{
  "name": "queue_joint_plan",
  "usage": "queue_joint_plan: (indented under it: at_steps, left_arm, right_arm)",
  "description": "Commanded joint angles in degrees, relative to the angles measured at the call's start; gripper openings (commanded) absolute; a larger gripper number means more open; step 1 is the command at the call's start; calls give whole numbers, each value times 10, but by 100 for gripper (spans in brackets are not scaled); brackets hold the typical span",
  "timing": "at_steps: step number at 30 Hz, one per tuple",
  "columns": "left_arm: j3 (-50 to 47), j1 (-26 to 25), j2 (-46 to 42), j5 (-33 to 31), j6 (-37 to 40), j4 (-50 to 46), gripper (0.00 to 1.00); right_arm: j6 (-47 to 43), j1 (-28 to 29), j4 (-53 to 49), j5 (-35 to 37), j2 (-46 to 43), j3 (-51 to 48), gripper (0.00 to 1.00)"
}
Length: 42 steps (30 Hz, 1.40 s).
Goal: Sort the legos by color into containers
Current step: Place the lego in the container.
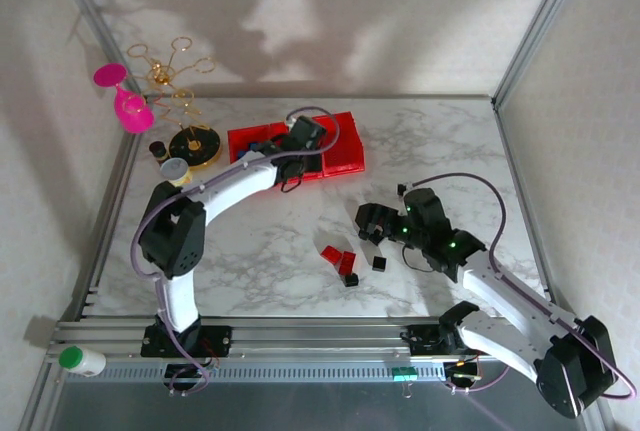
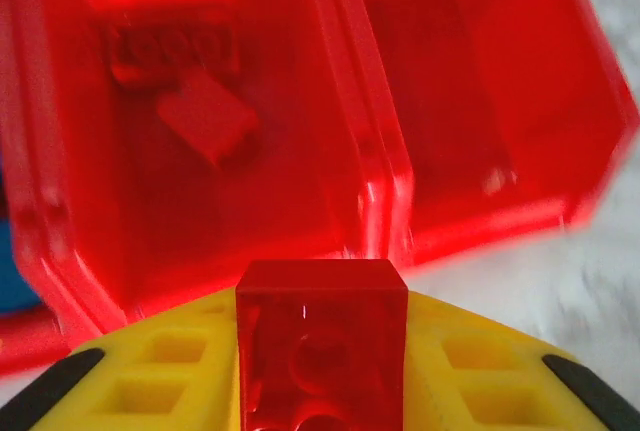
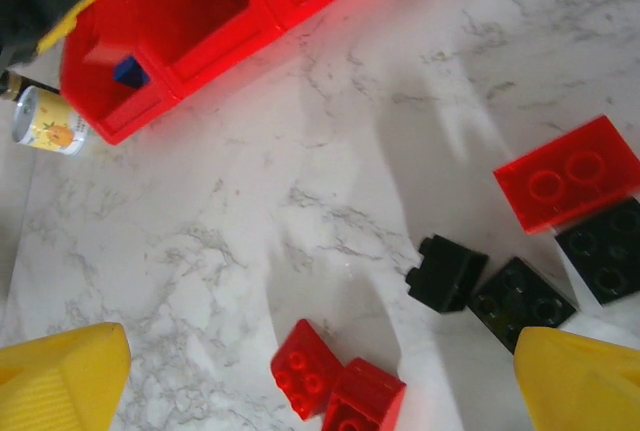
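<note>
The left fingers point(image 2: 170, 371), clamped on a red brick point(image 2: 320, 341) above the bins point(image 1: 340, 156) at the far side, should centre over the bin point(image 2: 290, 181) holding red bricks point(image 2: 205, 116) before releasing; the right fingers point(image 3: 60, 381) hang apart above loose bricks point(image 3: 305, 366).

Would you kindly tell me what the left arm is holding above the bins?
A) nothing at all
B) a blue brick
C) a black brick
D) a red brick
D: the left wrist view shows the left jaws clamped on a red brick, with the red bins just beyond it.
</note>
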Motion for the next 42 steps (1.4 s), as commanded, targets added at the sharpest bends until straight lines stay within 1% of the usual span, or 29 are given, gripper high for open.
queue_joint_plan:
  at_steps: [1,5,8,10,11,13,15,19,24,26,32,38,42]
  left_arm:
    - [55,21,44,-45,-14,-10,29]
    - [139,41,113,-67,-15,-33,29]
    - [181,55,151,-58,-16,-33,30]
    - [202,59,172,-57,-2,-28,31]
    - [222,59,186,-69,-1,-39,32]
    - [261,64,208,-69,1,-67,34]
    - [271,64,213,-62,4,-71,38]
    - [262,64,195,-49,9,-65,46]
    - [257,64,172,-52,13,-74,47]
    - [240,61,151,-34,9,-71,47]
    - [123,34,51,7,2,-36,48]
    - [-28,-29,-61,21,-5,-20,50]
    - [-111,-72,-114,36,-20,-21,51]
  right_arm:
    - [-15,-3,32,-8,11,23,99]
    - [-17,-3,38,-3,20,25,99]
    - [-18,-3,42,-5,25,26,99]
    - [-19,-3,41,-6,30,29,99]
    - [-21,-3,40,-4,32,31,99]
    - [-22,-3,38,-5,36,34,99]
    - [-24,-3,38,-6,39,37,99]
    - [-25,-3,43,-7,44,39,99]
    - [-24,-3,45,-12,52,45,99]
    - [-25,-3,42,-11,50,44,99]
    - [-24,-3,19,-3,41,36,99]
    - [-21,-3,-17,0,6,12,99]
    - [-16,-3,-50,-2,-19,-2,99]
